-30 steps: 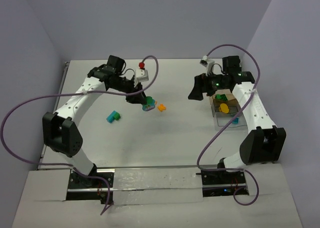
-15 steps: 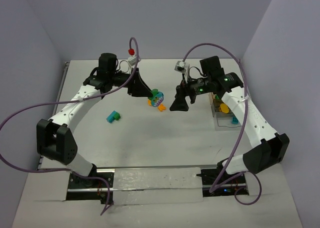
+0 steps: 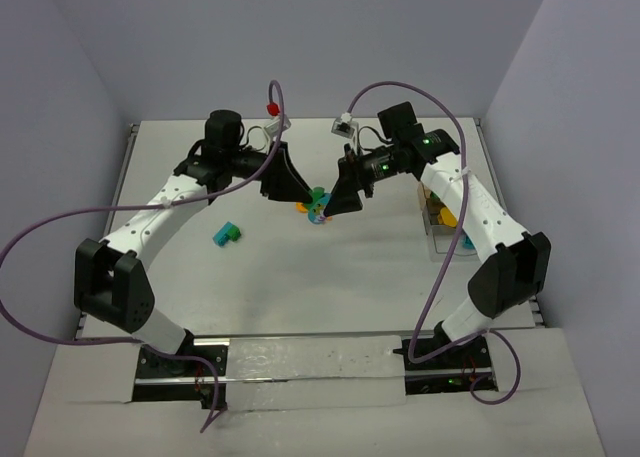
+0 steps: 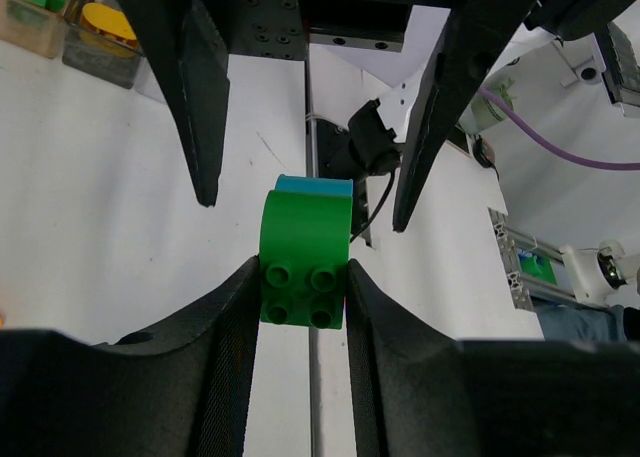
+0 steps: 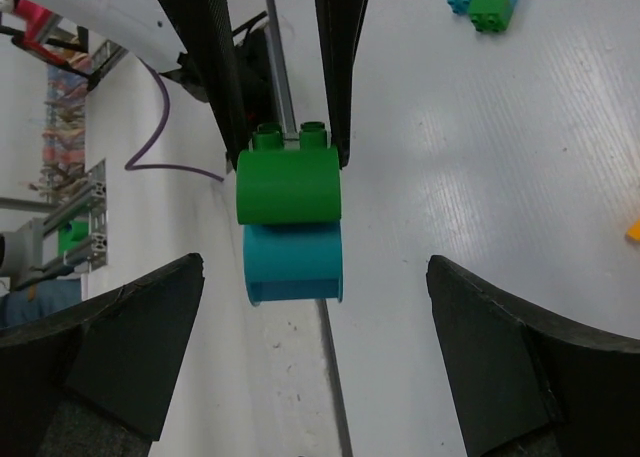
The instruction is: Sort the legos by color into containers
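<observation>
White table (image 3: 300, 287) and pale purple walls are all you have around you, so the job is easy to see. Look up in the air over the middle of the table. Your left claw (image 4: 303, 277) is squeezed tight on a green round plastic brick (image 4: 305, 227), with one finger on each side of it. A teal plastic brick (image 5: 292, 267) is stuck onto the green one, on the end that points away from your left claw. Your right claw (image 5: 315, 277) is wide apart and holds nothing. Its two fingers stand one on each side of the teal brick and do not touch it.

I think you are at the pull-apart step. Two colours are stuck together, and they cannot go into one box like that.

For the next move, bring your right claw together on the teal brick only. Take care not to pinch the green one too. Keep your left claw tight, then pull the two bricks straight away from each other. If you twist, one brick may pop out and fall.

Over by your right arm sit the tan-brown box (image 4: 35, 39) and the clear box (image 4: 95, 67), side by side. A green brick lies in the tan-brown box already, so I would guess your green one goes there.

More work waits on the table: a teal and green brick pair (image 3: 228, 234) lies near your left arm, and a small orange brick (image 5: 634, 231) lies close under the claws.
</observation>
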Tool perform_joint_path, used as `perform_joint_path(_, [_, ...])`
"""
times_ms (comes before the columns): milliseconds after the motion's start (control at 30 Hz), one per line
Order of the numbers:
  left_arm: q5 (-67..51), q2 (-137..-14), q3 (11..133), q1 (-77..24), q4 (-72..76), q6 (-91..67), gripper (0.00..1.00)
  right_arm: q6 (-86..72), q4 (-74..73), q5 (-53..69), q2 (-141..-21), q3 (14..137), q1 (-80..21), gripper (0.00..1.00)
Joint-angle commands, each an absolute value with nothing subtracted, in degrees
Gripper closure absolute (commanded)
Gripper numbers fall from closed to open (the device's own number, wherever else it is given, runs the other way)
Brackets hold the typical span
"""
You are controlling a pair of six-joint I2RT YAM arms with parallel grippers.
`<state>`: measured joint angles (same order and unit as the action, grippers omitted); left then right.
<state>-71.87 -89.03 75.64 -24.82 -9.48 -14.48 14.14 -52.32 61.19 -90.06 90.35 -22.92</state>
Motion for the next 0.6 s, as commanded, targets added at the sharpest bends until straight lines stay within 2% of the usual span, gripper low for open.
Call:
perform_joint_path(0, [-73.9, -87.1, 76.4, -25.8, -6.8, -14.6, 1.0, 13.7, -53.5, 66.2, -90.9, 94.0, -23.3, 0.02])
perform_joint_path(33, [-73.9, -87.2, 76.5, -25.8, -6.7, -14.8, 1.0, 13.7, -53.4, 66.3, -90.9, 93.9, -23.3, 0.05])
perform_joint_path(167, [-74.0, -87.5, 76.1, -25.8, -4.4, -16.8, 1.0, 14.2, -52.9, 66.2, -90.5, 93.0, -23.3, 0.39])
perform_joint_path(200, [-74.0, -87.6, 76.1, -25.8, -4.2, -17.0, 1.0, 14.2, -52.8, 66.0, -90.3, 92.9, -23.3, 0.44])
perform_joint_path(233, [-74.0, -87.7, 75.8, -25.8, -3.4, -17.9, 1.0, 14.3, -52.5, 65.6, -90.2, 92.4, -23.2, 0.52])
perform_joint_path(333, [-74.2, -87.8, 75.3, -25.8, -1.8, -19.0, 1.0, 14.6, -51.9, 64.5, -89.7, 91.7, -23.3, 0.66])
perform_joint_path(433, [-73.8, -87.9, 75.5, -25.7, -2.2, -18.8, 1.0, 15.4, -52.0, 63.0, -89.1, 91.0, -23.2, 0.94])
perform_joint_path(467, [-73.5, -87.9, 75.7, -25.4, -2.7, -18.5, 1.0, 16.0, -52.2, 62.4, -88.4, 90.5, -23.1, 1.0])
perform_joint_path(567, [-73.1, -88.0, 75.6, -23.3, -1.7, -20.1, 1.0, 18.6, -54.0, 61.6, -86.5, 88.1, -22.1, 1.0])
